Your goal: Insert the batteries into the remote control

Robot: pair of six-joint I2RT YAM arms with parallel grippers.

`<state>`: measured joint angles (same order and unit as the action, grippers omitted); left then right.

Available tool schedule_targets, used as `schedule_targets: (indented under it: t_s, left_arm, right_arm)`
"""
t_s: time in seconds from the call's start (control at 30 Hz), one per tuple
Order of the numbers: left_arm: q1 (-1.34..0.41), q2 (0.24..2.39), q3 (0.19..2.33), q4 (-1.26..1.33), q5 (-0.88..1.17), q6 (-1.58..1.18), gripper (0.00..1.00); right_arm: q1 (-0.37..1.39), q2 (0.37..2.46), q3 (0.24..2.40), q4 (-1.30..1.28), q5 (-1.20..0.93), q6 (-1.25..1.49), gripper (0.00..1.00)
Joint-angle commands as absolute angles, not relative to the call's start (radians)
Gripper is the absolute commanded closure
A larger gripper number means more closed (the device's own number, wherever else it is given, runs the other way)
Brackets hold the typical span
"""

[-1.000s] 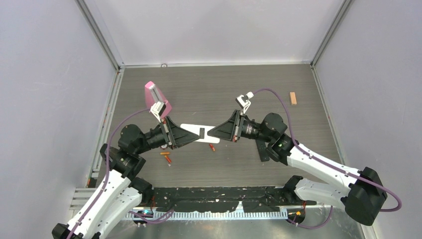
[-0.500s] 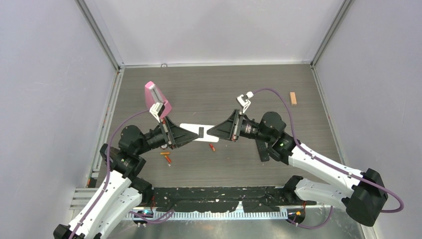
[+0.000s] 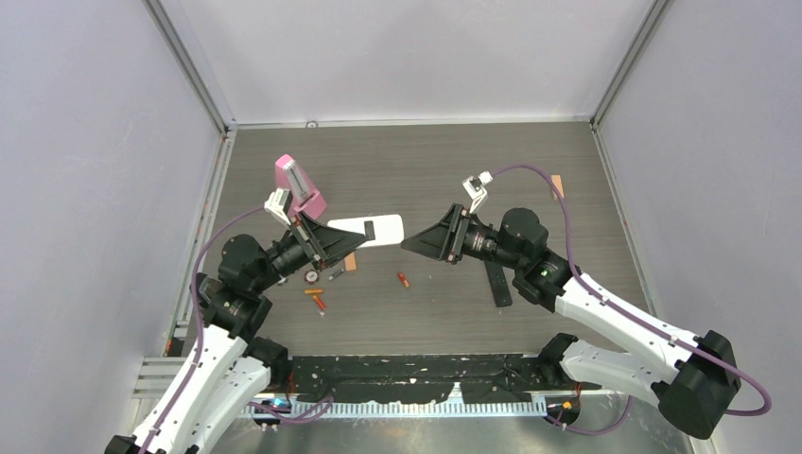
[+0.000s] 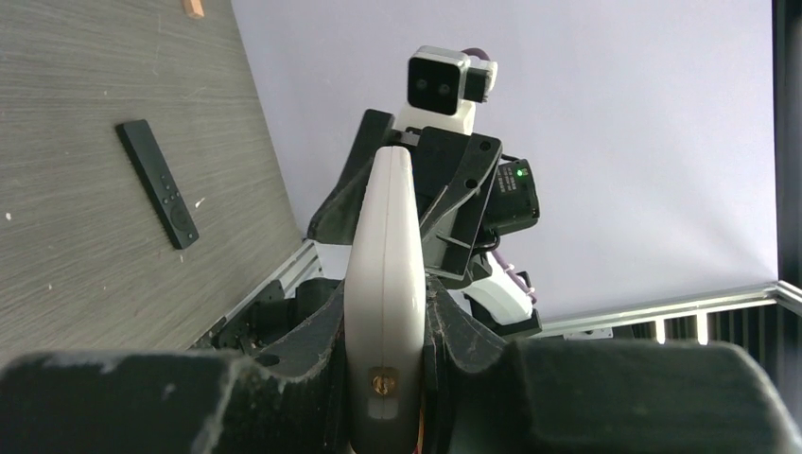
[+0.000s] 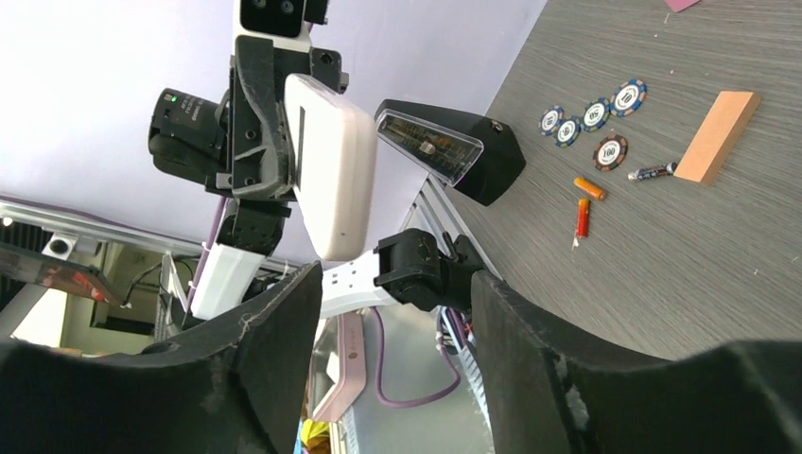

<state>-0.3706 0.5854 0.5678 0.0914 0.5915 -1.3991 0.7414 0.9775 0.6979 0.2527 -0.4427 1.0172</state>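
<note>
Inspecting the left gripper point(image 3: 342, 240), we find it clenched on the white oblong plastic remote control point(image 3: 371, 228), which it holds clear of the dark grey wood-grain table point(image 3: 426, 170). From the left wrist we see the remote edge-on, standing upright between the 2 fingers point(image 4: 468, 350), both pressed to its sides. A dark rectangular patch shows on its upper face from above; we cannot tell whether anything sits inside it.

The right gripper point(image 3: 409, 245) faces the left one tip to tip, just apart from the far end of the remote and not touching it. Its jaws stand spread with nothing between them.

We count 3 orange-red cylindrical batteries point(image 3: 404, 279) lying loose on the table. 1 rests below the tip of the right gripper, between the 2 tools. The other 2 lie close together beneath the left gripper, on its near side.

A dark thin cylinder point(image 5: 653, 171) lies just beside a tan wooden block point(image 5: 719, 135), under the left gripper; we cannot tell what it is. 5 round dark poker chips point(image 5: 610, 151) sit near that block. A slim black remote control point(image 3: 498, 284) lies flat beside the right arm's wrist, behind its gripper.
</note>
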Motion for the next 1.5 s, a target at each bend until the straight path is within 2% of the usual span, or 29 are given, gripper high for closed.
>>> schedule_targets:
  t_s: [0.0, 0.13, 0.33, 0.53, 0.7, 0.83, 0.9, 1.17, 1.47]
  left_arm:
    - [-0.365, 0.586, 0.638, 0.103, 0.606, -1.347, 1.0]
    - [-0.365, 0.595, 0.65, 0.072, 0.641, -1.319, 1.0]
    - [-0.365, 0.61, 0.664, 0.062, 0.698, -1.301, 1.0]
    - [-0.365, 0.617, 0.672, 0.066, 0.714, -1.304, 1.0]
    - [-0.366, 0.618, 0.675, 0.071, 0.715, -1.31, 1.0]
    - [-0.365, 0.602, 0.672, 0.056, 0.691, -1.318, 1.0]
    - [-0.364, 0.587, 0.66, 0.062, 0.666, -1.336, 1.0]
    - [-0.357, 0.555, 0.597, 0.183, 0.6, -1.468, 1.0]
    - [-0.347, 0.533, 0.598, 0.131, 0.54, -1.446, 1.0]
  right_arm:
    - [0.742, 0.975, 0.748, 0.315, -0.469, 1.009, 0.3]
    - [0.742, 0.985, 0.782, 0.35, -0.496, 1.024, 0.21]
    - [0.744, 1.055, 0.852, 0.304, -0.515, 0.994, 0.2]
    - [0.766, 1.138, 0.901, 0.302, -0.563, 0.991, 0.37]
    - [0.779, 1.152, 0.874, 0.309, -0.55, 1.003, 0.63]
    - [0.779, 1.147, 0.837, 0.352, -0.542, 1.043, 0.77]
    - [0.778, 1.142, 0.811, 0.383, -0.54, 1.064, 0.81]
    - [0.759, 1.121, 0.716, 0.565, -0.552, 1.148, 0.83]
    - [0.736, 1.066, 0.747, 0.334, -0.464, 0.996, 0.9]
